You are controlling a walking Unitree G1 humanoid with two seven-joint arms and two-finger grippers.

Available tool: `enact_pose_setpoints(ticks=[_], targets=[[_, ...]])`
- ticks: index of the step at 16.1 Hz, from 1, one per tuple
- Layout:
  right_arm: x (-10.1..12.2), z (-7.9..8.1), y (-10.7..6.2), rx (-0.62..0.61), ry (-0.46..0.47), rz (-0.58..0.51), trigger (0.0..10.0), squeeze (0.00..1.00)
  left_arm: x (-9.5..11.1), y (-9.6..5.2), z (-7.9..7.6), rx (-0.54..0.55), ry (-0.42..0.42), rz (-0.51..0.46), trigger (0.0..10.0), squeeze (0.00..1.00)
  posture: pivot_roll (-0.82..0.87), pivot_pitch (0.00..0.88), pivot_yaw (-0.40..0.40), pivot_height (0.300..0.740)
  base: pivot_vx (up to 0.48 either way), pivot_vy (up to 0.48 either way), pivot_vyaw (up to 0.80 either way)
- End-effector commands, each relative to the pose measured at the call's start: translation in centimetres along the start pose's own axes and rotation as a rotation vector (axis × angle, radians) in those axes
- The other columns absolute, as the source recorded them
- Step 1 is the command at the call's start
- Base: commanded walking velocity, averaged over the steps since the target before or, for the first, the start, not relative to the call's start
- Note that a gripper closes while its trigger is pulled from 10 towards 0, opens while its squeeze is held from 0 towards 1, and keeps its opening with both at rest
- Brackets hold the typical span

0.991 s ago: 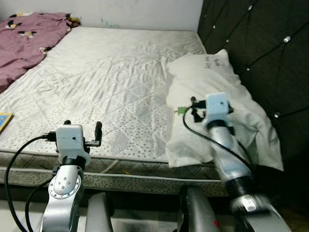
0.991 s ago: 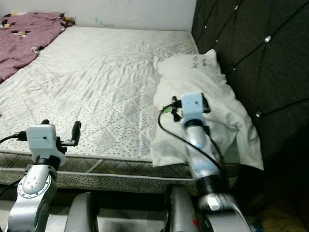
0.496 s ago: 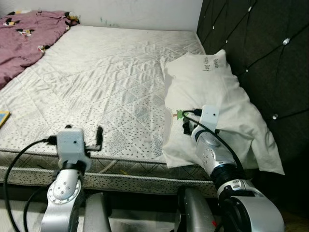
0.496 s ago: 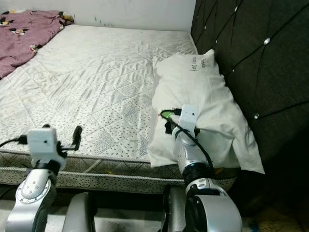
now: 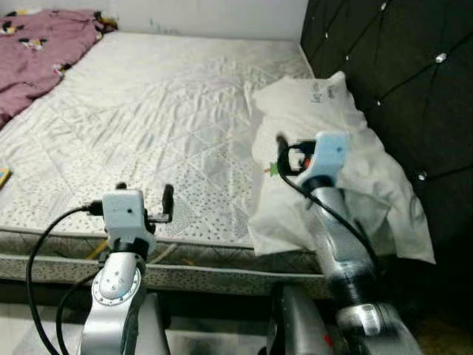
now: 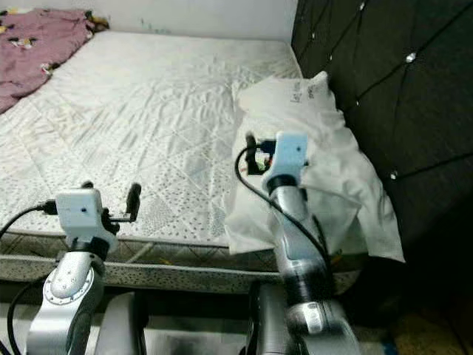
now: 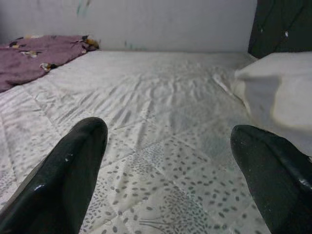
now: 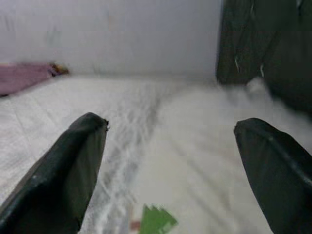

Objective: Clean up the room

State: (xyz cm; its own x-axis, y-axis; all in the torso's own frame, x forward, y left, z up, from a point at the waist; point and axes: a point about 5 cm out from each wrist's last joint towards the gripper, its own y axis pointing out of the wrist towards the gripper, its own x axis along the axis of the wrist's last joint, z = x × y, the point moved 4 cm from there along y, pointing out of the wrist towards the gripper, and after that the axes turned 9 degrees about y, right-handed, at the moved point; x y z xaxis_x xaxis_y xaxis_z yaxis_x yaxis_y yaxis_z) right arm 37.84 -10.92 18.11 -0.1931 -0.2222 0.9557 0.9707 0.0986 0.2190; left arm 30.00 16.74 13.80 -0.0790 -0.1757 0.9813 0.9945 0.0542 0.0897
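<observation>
1. While empty and spread wide, right gripper (image 8: pixel 165 161) hovers over rumpled white fabric pillow (image 5: pixel 332 159) directly below.
2. Left gripper (image 7: pixel 170 165), also spread, idles over white quilted mattress (image 5: pixel 162 111).
3. Risk: fingers pinching only loose pillowcase, so pillow slips.

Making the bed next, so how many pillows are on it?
1: a white pillow lies at the head of the mattress against the dark headboard, under the right end effector. The maroon blanket might hide others.

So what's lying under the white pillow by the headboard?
The pillow rests on the mattress, against the dark headboard, its near end overhanging the bed edge. A small green tree is printed on its fabric. Anything beneath the pillow is covered.
</observation>
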Motion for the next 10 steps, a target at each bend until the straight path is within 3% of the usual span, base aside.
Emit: enact_pose_setpoints(ticks=[1, 4, 6, 10], targets=[[-0.4, 0.4, -1.1, 0.035, -0.015, 0.029, 10.0, 0.00, 0.7, 0.0, 0.6, 0.019, -0.017, -0.027, 10.0, 0.00, -0.03, 0.062, -0.059, 0.525, 0.000, 0.000, 0.00], [-0.6, -0.4, -3.5, 0.034, 0.006, 0.035, 10.0, 0.00, 0.2, -0.5, 0.7, 0.024, -0.022, -0.013, 10.0, 0.00, -0.03, 0.070, -0.062, 0.525, 0.000, 0.000, 0.00], [-0.2, -1.0, -2.7, -0.030, 0.045, 0.044, 10.0, 0.00, 0.4, -0.3, 0.2, 0.019, -0.032, -0.017, 10.0, 0.00, -0.03, 0.071, -0.061, 0.543, 0.000, 0.000, 0.00], [1.3, -0.9, -1.3, -0.021, 0.033, 0.018, 10.0, 0.00, 0.6, 0.0, 0.0, 0.014, -0.039, -0.023, 10.0, 0.00, -0.03, 0.071, -0.061, 0.580, 0.000, 0.000, 0.00]])
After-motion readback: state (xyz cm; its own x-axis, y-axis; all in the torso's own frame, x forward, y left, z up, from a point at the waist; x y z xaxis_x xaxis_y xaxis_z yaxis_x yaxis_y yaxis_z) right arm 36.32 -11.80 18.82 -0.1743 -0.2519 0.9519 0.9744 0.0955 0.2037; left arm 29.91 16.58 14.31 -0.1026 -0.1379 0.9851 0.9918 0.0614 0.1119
